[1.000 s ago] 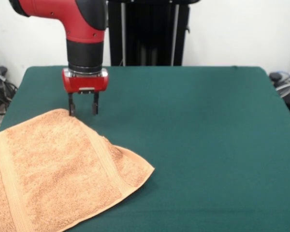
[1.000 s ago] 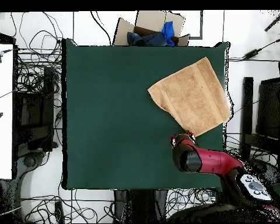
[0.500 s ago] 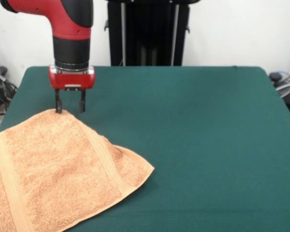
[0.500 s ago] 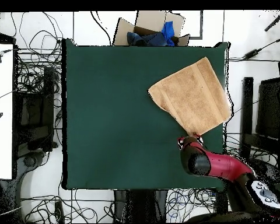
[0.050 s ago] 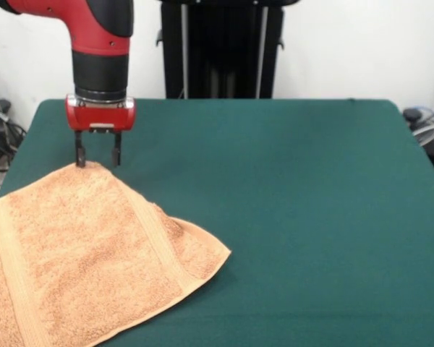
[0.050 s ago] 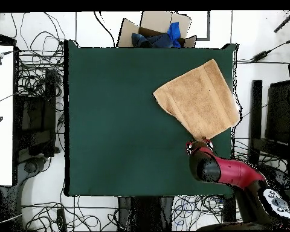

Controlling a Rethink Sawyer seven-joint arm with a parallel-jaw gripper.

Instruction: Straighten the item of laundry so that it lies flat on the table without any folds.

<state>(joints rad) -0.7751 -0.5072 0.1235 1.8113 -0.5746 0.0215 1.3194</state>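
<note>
The tan terry towel (image 5: 79, 260) lies on the dark green table (image 5: 296, 217) at the front view's lower left, one corner folded under at its right tip, and it runs past the table's left edge. In the overhead view the towel (image 6: 199, 99) sits at the table's (image 6: 117, 121) upper right. My gripper (image 5: 96, 157) hangs open right over the towel's far corner, fingertips level with the cloth, nothing between them. The overhead view shows the gripper (image 6: 199, 145) at the towel's lower corner.
A cardboard box (image 6: 153, 30) with blue cloth stands beyond the table's top edge in the overhead view. Cables (image 6: 38, 78) lie on the floor around the table. A black pedestal column (image 5: 220, 47) rises behind the table.
The arm has slid left in the front view, from beside the towel's far corner to right above it. The towel has not moved.
</note>
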